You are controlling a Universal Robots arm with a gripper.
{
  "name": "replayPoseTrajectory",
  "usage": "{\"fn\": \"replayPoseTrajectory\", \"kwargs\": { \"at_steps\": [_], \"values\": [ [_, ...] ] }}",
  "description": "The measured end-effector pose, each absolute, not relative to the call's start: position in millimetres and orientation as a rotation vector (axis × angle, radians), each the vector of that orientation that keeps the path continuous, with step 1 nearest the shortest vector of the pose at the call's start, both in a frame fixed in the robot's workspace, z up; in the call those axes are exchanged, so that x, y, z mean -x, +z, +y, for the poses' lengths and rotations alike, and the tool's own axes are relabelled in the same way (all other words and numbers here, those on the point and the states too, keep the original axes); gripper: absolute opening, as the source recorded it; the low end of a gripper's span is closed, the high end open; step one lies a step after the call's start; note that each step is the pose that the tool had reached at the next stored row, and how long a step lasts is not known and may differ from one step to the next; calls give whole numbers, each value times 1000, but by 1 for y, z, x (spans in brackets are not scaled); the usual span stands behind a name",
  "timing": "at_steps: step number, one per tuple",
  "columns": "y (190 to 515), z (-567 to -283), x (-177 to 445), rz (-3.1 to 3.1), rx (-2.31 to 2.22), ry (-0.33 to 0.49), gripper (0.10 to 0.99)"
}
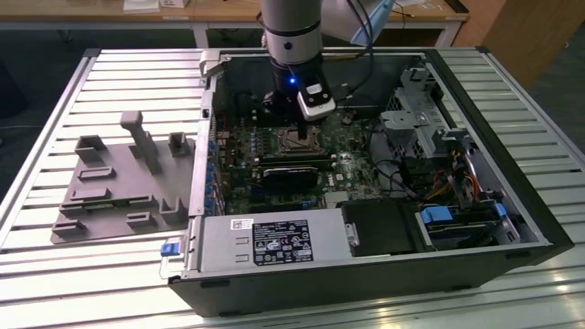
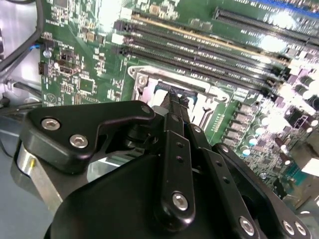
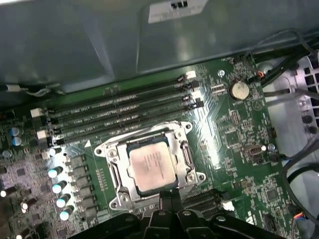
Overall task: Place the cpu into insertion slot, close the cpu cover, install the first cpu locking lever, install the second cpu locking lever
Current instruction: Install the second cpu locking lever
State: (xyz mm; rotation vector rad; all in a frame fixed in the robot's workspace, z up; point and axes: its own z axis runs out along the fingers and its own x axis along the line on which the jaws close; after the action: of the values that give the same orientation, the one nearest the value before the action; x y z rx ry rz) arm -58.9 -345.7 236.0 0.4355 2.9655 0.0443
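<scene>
The chip [image 3: 151,168] sat in the socket [image 3: 119,186] w/ the cover [image 3: 185,152] down; gripper [image 3: 167,195], jaws pinched shut, touched the frame at 6 o'clock, levers' state unclear.

The cpu [image 3: 151,167] lies in the insertion slot [image 3: 115,175], the cpu cover [image 3: 184,152] down around it, memory slots [image 3: 119,112] just beside.

The silvery cpu [image 3: 151,168] lies flat in the insertion slot [image 3: 115,175], cpu cover [image 3: 175,141] shut.

The cpu [image 3: 151,168] was dull silver-grey, framed by the silvery cpu cover [image 3: 185,158]; around it, the circuit board [image 3: 239,144] was green with black memory slots [image 3: 119,112]. The fingers [image 2: 175,112] were black.
</scene>
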Motion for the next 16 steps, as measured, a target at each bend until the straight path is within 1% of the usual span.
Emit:
{"fn": "replayPoseTrajectory", "kwargs": {
  "at_steps": [16],
  "values": [
    [235, -365, 61, 2965, -436, 44, 102]
  ]
}}
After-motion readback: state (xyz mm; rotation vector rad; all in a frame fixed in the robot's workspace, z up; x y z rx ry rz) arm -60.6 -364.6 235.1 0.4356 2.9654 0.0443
